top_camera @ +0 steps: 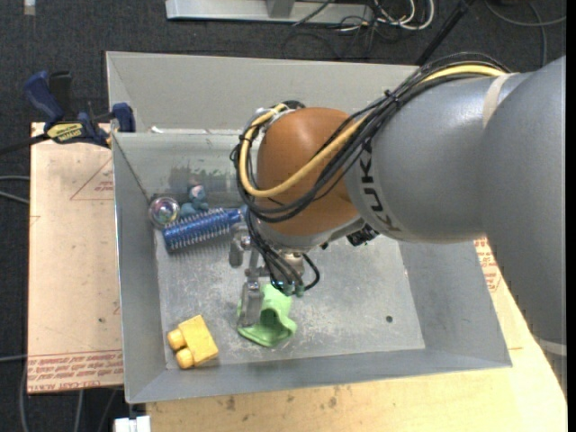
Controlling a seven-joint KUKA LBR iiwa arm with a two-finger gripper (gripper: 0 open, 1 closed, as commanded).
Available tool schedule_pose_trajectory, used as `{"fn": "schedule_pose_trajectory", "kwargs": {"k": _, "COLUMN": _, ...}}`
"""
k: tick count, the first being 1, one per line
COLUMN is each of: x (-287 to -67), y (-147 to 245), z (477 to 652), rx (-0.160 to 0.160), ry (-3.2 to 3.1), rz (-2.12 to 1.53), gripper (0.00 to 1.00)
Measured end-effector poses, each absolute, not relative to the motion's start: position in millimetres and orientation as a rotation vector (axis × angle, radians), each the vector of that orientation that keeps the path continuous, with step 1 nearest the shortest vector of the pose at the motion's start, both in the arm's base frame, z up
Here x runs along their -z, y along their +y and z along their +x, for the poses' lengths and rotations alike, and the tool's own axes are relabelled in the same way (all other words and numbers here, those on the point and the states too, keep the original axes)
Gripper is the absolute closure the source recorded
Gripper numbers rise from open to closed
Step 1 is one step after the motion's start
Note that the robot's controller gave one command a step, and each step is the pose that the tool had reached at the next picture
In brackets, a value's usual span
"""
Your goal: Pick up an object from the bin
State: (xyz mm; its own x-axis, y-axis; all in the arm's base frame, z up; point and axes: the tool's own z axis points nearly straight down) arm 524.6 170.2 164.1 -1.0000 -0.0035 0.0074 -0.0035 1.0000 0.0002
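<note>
Far left in the bin [360, 277] there's a shiny little ball [164, 210]. Next to it is a blue ribbed roller thing [202, 228], and a yellow block [192, 343] sits down in the front left corner. Around the front middle is a green floppy thing [270, 329], low on the bin floor. The fingers [263, 306] are coming straight down on it and look pinched on its upper edge. The orange wrist cover [301, 174] and grey arm [468, 160] take up the right side.
</note>
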Motion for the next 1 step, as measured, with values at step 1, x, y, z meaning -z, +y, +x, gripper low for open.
{"fn": "schedule_pose_trajectory", "kwargs": {"k": 1, "x": -87.4, "y": 88.3, "z": 516.9, "rx": -0.004, "ry": -3.125, "rz": 0.245, "gripper": 0.00}}
